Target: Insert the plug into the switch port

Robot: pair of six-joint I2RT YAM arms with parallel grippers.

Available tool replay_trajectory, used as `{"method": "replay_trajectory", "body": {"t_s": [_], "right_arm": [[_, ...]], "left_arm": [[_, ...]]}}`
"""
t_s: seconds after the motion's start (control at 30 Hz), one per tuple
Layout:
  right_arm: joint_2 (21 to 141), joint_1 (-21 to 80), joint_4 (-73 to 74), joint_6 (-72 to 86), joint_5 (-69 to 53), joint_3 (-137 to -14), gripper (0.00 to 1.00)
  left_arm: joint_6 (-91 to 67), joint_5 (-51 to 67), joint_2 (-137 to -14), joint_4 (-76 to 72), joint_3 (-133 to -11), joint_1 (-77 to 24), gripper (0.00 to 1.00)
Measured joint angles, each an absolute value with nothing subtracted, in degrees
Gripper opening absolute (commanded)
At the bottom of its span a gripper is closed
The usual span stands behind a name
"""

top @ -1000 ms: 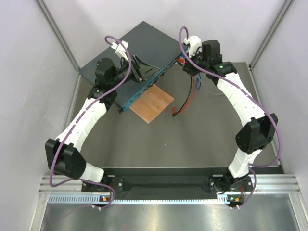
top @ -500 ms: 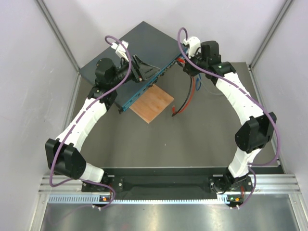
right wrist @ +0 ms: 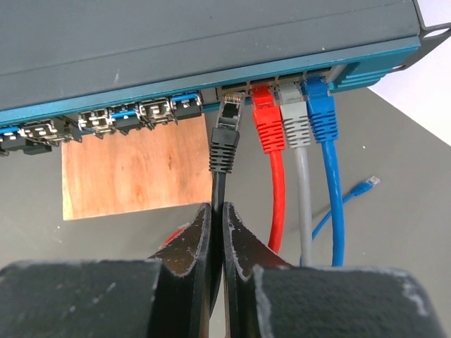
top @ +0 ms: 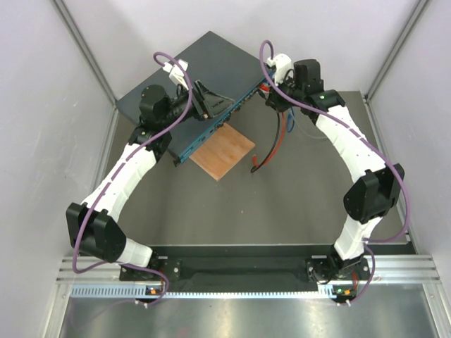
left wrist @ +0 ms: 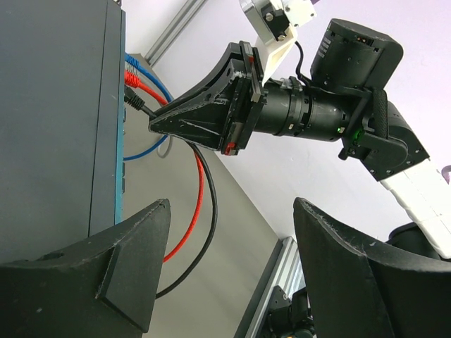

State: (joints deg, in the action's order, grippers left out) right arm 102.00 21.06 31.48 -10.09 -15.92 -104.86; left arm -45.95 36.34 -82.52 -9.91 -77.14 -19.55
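The switch (top: 190, 74) lies at the far side of the table (top: 296, 204), turned at an angle, with its teal front edge facing the arms. The right fingers (right wrist: 190, 239) are pressed together on the black cable (right wrist: 218, 184), just behind the black plug (right wrist: 225, 137). The clear tip of the plug is at the mouth of a port, just beside the red plug (right wrist: 264, 127). How deep it sits I cannot tell. A grey plug (right wrist: 294, 120) and a blue plug (right wrist: 320, 113) sit in the next ports. The left fingers (left wrist: 120, 274) are spread wide and hold nothing, above the switch near its front edge. A wooden board (right wrist: 134, 165) lies on the table under this edge.
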Motion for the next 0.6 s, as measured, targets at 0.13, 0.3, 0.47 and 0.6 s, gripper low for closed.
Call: {"method": "replay_trajectory", "body": {"t_s": [0.13,0.3,0.47,0.6], "right_arm": [[102.9,21.0,33.0,-10.9,-15.6,-106.4,0.00],[103.8,20.8,34.5,-11.5,-14.7,-108.1,0.00],[104.5,20.7,35.4,-12.4,-13.9,-109.3,0.00],[105.1,20.7,36.5,-13.0,-13.8,-110.3,0.00]], "left_arm": [[-46.0,36.3,-82.5,-9.9,-77.1,-19.6,0.75],[-46.3,36.3,-82.5,-9.9,-77.1,-19.6,0.75],[-46.4,36.4,-82.5,-9.9,-77.1,-19.6,0.75],[-46.4,36.4,-82.5,-9.9,-77.1,-19.6,0.75]]}}
